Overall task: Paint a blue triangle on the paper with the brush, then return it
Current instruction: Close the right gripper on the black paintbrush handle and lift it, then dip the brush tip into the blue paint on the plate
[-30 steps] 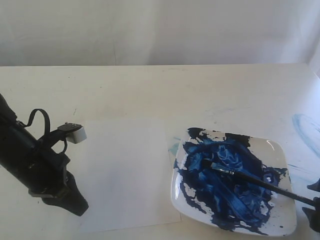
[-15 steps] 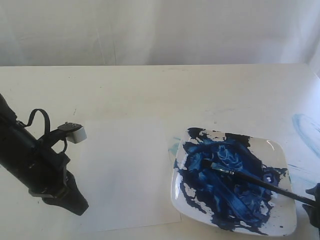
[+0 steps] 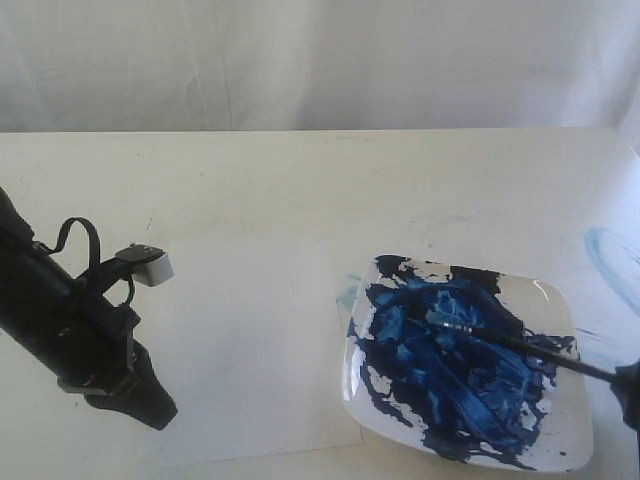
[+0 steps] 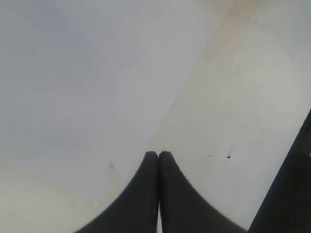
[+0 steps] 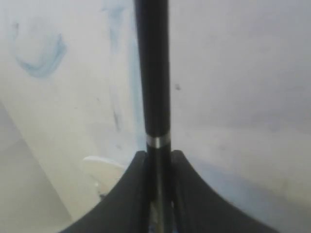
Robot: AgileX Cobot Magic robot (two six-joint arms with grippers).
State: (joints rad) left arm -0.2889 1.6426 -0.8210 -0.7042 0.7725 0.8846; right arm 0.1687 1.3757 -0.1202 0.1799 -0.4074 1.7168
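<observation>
The black-handled brush (image 3: 520, 345) lies slanted over the blue-smeared white plate (image 3: 556, 296), with its bristle tip in the paint. At the right edge of the exterior view my right gripper (image 3: 630, 388) holds the brush by its handle end. In the right wrist view this gripper (image 5: 158, 155) is shut on the brush (image 5: 151, 73), a finger pressed against each side of the handle. The paper (image 3: 250, 340) lies left of the plate and is blank; no blue triangle shows on it. My left gripper (image 3: 155, 408) is shut and empty, at the paper's (image 4: 73, 97) left edge.
A faint pale-blue smear (image 3: 610, 255) marks the cream table at the far right, also visible in the right wrist view as a curved smear (image 5: 39, 53). A white cloth backdrop hangs behind the table. The left arm's black body (image 3: 60, 320) fills the lower left.
My right gripper has closed on the brush handle. The brush has shifted: its tip slid right and up across the plate. The left arm has stayed still.
</observation>
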